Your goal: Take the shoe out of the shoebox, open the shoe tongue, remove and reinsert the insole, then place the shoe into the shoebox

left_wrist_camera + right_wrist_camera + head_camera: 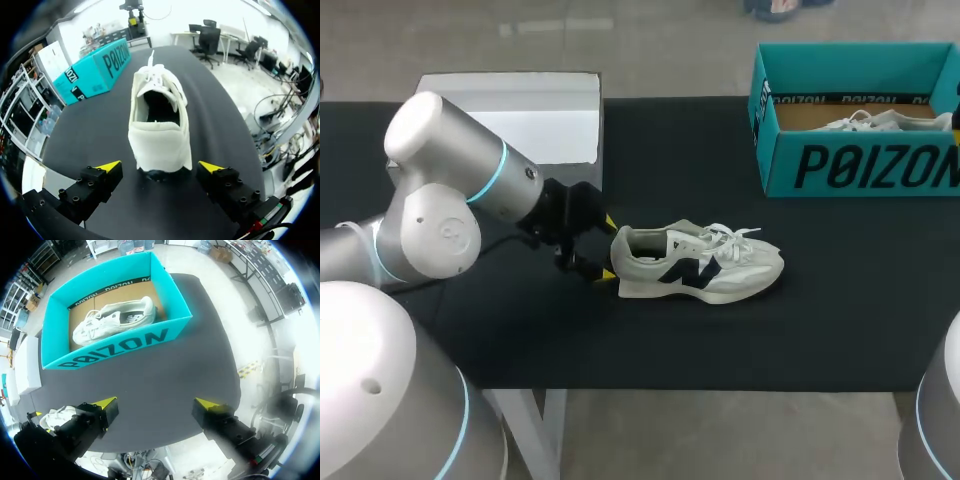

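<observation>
So the shoe (pixel 700 265) is out of the shoebox (pixel 860 165) (upper right), sitting mid-frame on the tabletop (pixel 720 340) with the left gripper (pixel 608 248) spread wide either side of its heel, right gripper (pixel 155 403) empty and wide too, so tongue-opening looks next, probably after closing on that heel.

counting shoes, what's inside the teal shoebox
One white shoe lies on the brown floor of the shoebox. Nothing else shows there; the floor under the shoe is covered.

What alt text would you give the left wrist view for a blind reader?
A white sneaker lies on a black table, heel toward the camera, flanked by open yellow-tipped jaws that do not touch it. A teal shoebox stands beyond.
</observation>
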Robot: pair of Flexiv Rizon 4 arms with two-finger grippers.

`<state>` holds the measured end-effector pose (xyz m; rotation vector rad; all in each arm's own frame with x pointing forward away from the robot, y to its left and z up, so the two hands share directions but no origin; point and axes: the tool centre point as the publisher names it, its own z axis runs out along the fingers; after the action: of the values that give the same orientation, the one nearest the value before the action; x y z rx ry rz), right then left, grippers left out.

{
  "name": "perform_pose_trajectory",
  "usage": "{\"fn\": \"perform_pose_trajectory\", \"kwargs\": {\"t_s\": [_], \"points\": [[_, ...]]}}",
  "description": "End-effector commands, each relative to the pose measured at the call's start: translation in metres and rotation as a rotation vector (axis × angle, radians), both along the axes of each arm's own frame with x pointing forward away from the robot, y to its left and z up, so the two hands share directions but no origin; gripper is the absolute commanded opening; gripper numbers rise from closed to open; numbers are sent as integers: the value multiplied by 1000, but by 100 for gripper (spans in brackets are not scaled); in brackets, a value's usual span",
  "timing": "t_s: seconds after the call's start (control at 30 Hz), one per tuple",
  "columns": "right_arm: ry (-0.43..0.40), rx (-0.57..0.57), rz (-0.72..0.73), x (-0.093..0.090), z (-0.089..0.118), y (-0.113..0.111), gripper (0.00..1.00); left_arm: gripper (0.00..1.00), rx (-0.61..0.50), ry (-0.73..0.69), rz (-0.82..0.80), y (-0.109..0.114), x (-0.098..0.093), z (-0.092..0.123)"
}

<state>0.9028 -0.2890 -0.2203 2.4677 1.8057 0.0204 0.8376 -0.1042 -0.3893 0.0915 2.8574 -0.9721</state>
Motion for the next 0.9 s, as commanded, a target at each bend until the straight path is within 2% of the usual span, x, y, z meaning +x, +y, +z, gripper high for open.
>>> {"fn": "perform_pose_trajectory", "kwargs": {"t_s": [0.03, 0.17, 0.47, 0.73, 0.9], "points": [[-1, 1, 0, 0, 0, 0, 100, 100, -85, -3, -5, 1, 2, -15], [-1, 1, 0, 0, 0, 0, 100, 100, -142, -4, 6, -1, 2, -18], [-1, 1, 0, 0, 0, 0, 100, 100, -192, 2, 1, -4, 1, -25], [-1, 1, 0, 0, 0, 0, 100, 100, -248, 29, 31, -13, -2, -14], [-1, 1, 0, 0, 0, 0, 100, 100, -266, 32, 7, -20, -3, -14]]}}
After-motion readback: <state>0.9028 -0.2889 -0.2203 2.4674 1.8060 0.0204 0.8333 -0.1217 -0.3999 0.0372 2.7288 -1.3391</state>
